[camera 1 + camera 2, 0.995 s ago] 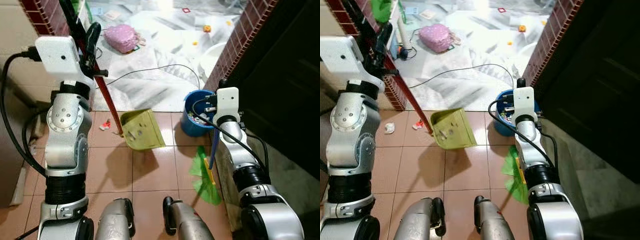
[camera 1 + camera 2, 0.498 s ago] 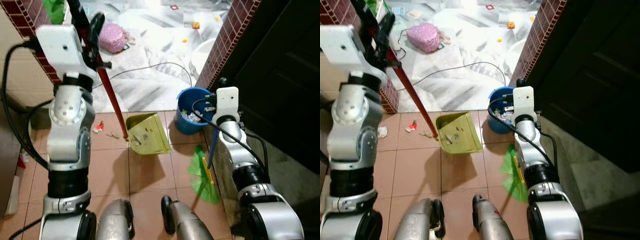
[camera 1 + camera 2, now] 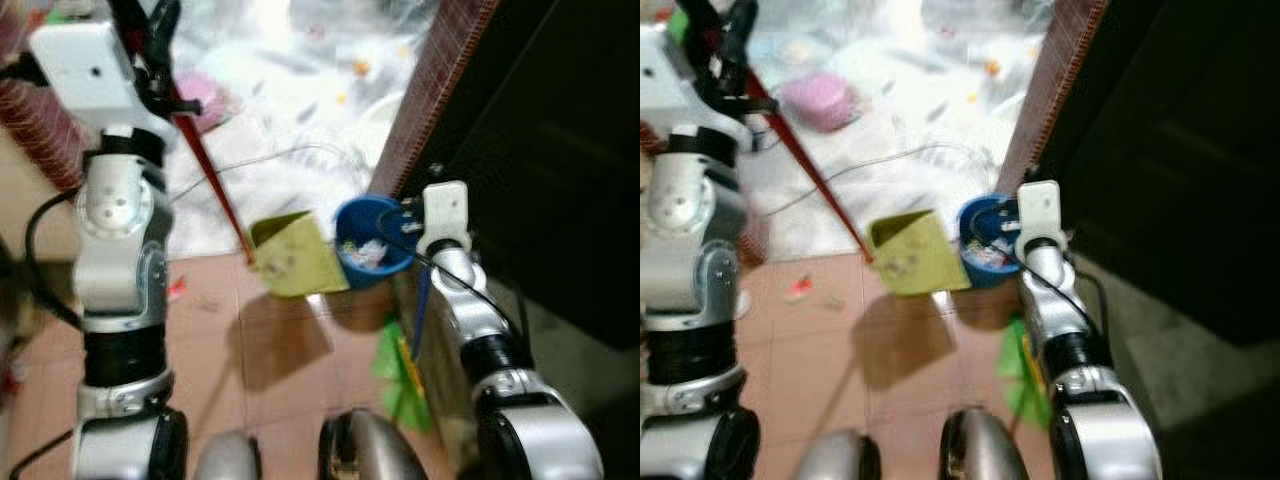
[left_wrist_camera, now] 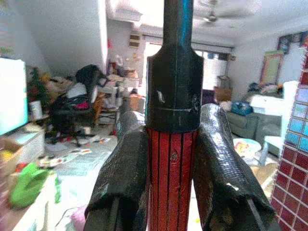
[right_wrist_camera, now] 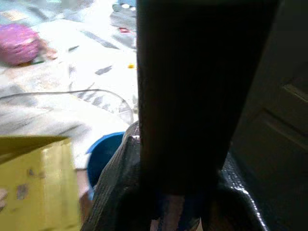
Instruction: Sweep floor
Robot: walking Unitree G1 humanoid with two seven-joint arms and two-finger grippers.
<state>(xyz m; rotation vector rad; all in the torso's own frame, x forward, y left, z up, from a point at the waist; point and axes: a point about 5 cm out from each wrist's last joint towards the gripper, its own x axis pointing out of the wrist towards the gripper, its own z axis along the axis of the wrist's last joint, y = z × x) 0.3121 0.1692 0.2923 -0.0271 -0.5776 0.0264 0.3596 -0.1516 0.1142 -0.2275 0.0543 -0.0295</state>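
Dustpan [image 3: 293,262] hangs light on a stiff red handle [image 4: 169,178], left claw [image 4: 169,185] clamped high; right claw [image 5: 175,202] grips the broom [image 3: 410,345], both rigid but bottom-heavy.

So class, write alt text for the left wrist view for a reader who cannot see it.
Two black jaws clamp a red ribbed dustpan handle just below its black collar. Behind it lies a bright, cluttered living room with a sofa and a red tiled wall.

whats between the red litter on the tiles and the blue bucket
The yellow-green dustpan sits between the red litter and the blue bucket, its edge right against the bucket, as the left eye view shows.
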